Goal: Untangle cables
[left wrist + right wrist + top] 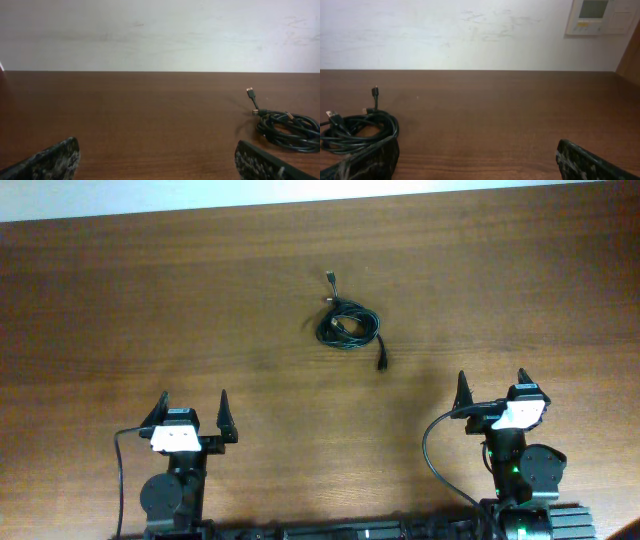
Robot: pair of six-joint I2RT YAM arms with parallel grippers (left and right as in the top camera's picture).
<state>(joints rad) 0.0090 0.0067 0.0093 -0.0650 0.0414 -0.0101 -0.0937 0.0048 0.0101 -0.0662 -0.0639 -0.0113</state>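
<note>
At the surface's (120, 310) near edge, the left hand (190, 412) at 7 o'clock and right hand (492, 391) at 5 o'clock both stand spread, holding nothing; the cables (347, 326) lie coiled near center, well apart from both.

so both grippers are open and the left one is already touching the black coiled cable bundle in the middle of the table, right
Not quite. Both grippers are open, but the left gripper is not touching the bundle of thin black coiled cables. The overhead view shows it back near its base, well apart from the bundle on the brown wooden table. The right gripper is clear of it too.
</note>
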